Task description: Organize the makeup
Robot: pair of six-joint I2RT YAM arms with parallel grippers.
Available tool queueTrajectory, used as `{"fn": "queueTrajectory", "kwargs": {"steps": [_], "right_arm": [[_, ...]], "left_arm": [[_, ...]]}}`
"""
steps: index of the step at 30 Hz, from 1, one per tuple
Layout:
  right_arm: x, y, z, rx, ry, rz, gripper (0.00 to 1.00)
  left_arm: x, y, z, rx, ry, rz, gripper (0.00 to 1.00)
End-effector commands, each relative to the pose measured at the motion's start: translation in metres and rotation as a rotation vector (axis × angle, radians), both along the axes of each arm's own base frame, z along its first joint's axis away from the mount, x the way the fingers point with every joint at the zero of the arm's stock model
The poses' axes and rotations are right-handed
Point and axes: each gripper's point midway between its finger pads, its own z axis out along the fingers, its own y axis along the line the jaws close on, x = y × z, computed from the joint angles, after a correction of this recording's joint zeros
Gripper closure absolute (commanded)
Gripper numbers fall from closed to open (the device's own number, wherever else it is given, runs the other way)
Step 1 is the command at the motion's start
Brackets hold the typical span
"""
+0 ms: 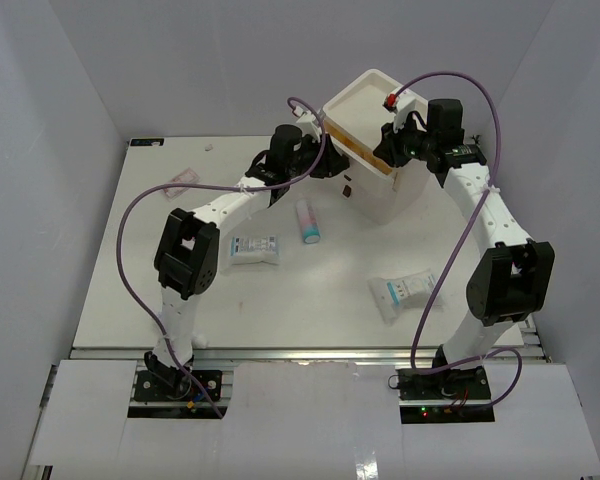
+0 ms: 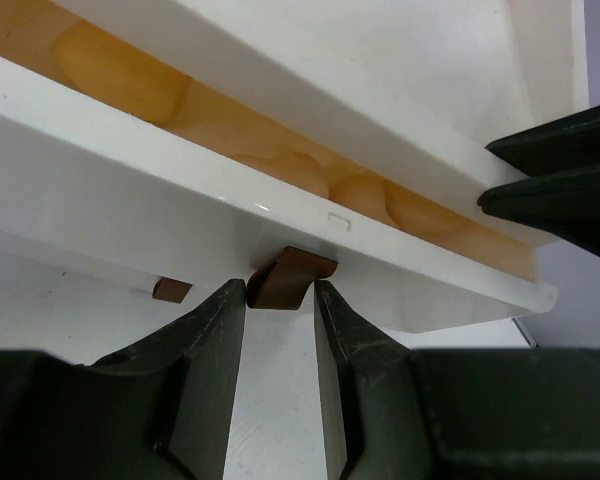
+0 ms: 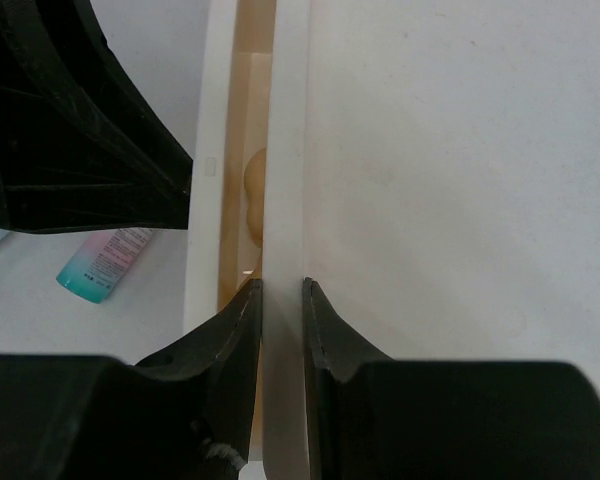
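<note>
Three views of one scene. The top camera is fixed high above and behind the two arm bases. It looks down and forward over the whole white desk (image 1: 320, 300), so the white drawer box (image 1: 380, 195) at the far side appears small.

The left wrist camera sits just behind its own jaws and looks along them. It is very close to a brown knob (image 2: 288, 278) and to the open drawer of tan sponges (image 2: 110, 70) above the knob.

The right wrist camera also looks along its jaws, pressed close to the box's thin wall edge. Both wrist views share the sponges inside the drawer. The top and right wrist views share the teal-capped bottle (image 1: 309, 222) lying on the desk.
</note>
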Motion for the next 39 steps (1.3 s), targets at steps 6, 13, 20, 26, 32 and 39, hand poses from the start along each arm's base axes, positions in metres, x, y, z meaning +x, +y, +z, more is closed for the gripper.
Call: {"fn": "queueTrajectory", "kwargs": {"steps": [6,13,20,26,32,39], "right_arm": [[-0.039,0.014,-0.017,0.006,0.124,0.08,0.92],[-0.047,0.014,-0.014,0.001,0.117,0.091,0.92],[-0.049,0.014,-0.007,-0.001,0.094,0.096,0.92],[-0.053,0.015,-0.008,0.003,0.1,0.107,0.92],[-0.06,0.02,-0.01,0.022,0.12,0.142,0.92],[-0.072,0.026,-0.011,0.023,0.139,0.181,0.92]], "left_arm": [[0.025,-0.028,0.04,-0.09,-0.086,0.008,0.55],[0.027,-0.034,0.042,-0.098,-0.101,-0.006,0.52],[0.0,-0.011,0.034,-0.033,-0.178,-0.016,0.37],[-0.03,0.016,0.058,0.004,-0.318,-0.025,0.19],[-0.036,0.024,0.02,0.064,-0.294,-0.088,0.15],[-0.026,0.008,-0.009,0.054,-0.251,-0.135,0.2]]}}
